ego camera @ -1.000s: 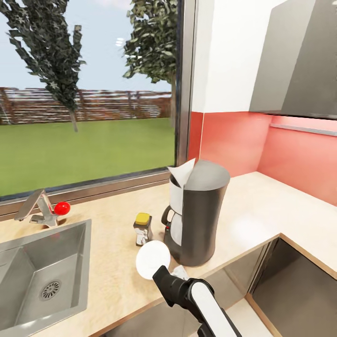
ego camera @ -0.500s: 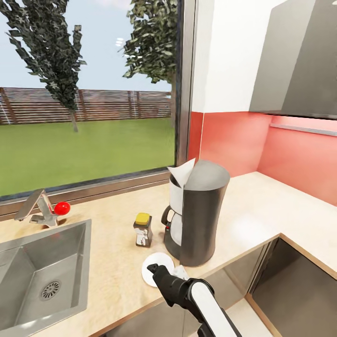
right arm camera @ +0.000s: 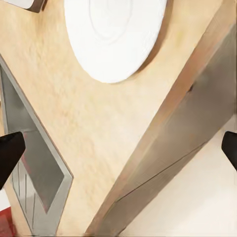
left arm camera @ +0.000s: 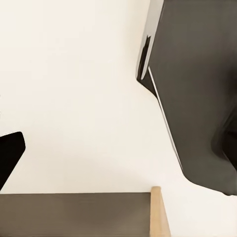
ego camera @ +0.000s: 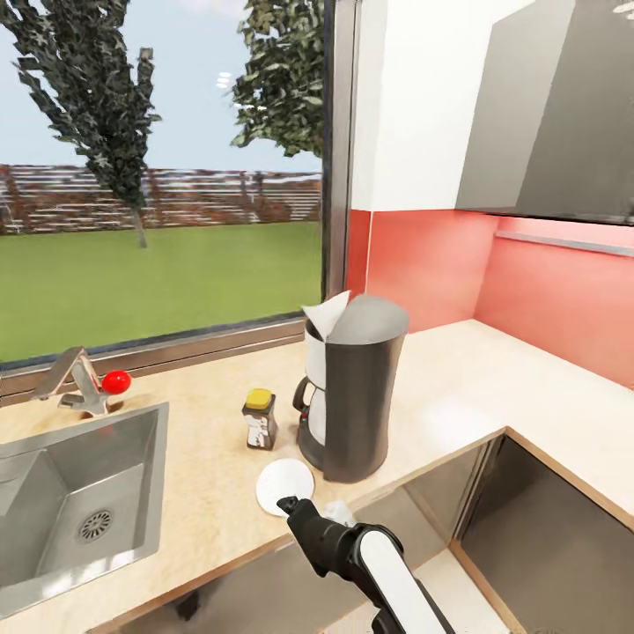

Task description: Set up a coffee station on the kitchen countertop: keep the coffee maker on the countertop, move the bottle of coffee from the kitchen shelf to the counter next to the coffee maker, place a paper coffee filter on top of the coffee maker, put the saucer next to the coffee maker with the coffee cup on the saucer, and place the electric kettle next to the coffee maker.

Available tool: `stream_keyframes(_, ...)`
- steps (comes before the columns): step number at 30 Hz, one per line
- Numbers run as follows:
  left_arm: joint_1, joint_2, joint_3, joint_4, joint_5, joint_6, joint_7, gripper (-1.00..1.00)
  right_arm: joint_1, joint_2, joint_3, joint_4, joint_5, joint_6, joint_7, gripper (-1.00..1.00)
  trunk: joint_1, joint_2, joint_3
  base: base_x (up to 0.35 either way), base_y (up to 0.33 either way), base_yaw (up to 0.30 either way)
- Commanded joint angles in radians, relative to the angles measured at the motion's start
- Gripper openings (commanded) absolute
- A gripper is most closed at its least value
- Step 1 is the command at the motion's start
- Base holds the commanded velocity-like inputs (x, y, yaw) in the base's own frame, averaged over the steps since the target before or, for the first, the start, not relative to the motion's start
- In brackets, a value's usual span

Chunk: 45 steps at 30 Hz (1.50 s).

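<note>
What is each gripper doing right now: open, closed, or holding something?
Right gripper: open, holding nothing, above the saucer lying on the counter.
Left gripper: open, holding nothing.

Countertop (ego camera: 458, 387) right of coffee maker (ego camera: 352, 396): unobstructed. Left side: bottle of coffee (ego camera: 259, 419) and saucer (ego camera: 283, 483) close beside it; sink (ego camera: 132, 493) beyond.

You had a big window (ego camera: 167, 176) ahead, lawn, wooden fence and trees in daylight outside. A steel sink (ego camera: 75, 493) with its tap (ego camera: 75, 383) sat below it. A coral-red backsplash (ego camera: 493, 273) ran under white wall and a grey wall cabinet (ego camera: 555, 114).
</note>
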Motion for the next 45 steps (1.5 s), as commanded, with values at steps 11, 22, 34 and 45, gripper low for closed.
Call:
stream_keyframes(11, -0.001, -0.001, -0.007, -0.001, 0.010, 0.001, 0.021, 1.00, -0.001, 0.000, 0.000, 0.000, -0.004, 0.003, -0.006, 1.00, 0.000, -0.002, -0.002, -0.272, -0.194, 0.000)
stream_keyframes(22, -0.002, -0.001, -0.015, -0.012, 0.008, -0.003, 0.021, 1.00, -0.001, 0.000, 0.008, 0.031, -0.001, 0.002, -0.007, 1.00, 0.000, -0.002, -0.002, -0.194, -0.021, 0.000)
stream_keyframes(34, -0.007, 0.003, -0.016, -0.017, 0.007, -0.088, 0.018, 1.00, -0.001, -0.009, 0.010, 0.602, 0.286, -0.003, 0.079, 1.00, 0.000, -0.002, -0.002, -0.007, 0.000, 0.000)
stream_keyframes(45, -0.009, -0.004, -0.005, -0.043, -0.050, -0.168, 0.019, 1.00, -0.001, -0.147, 0.011, 1.063, 0.938, -0.403, 0.459, 1.00, 0.000, -0.002, -0.002, 0.000, 0.000, 0.000)
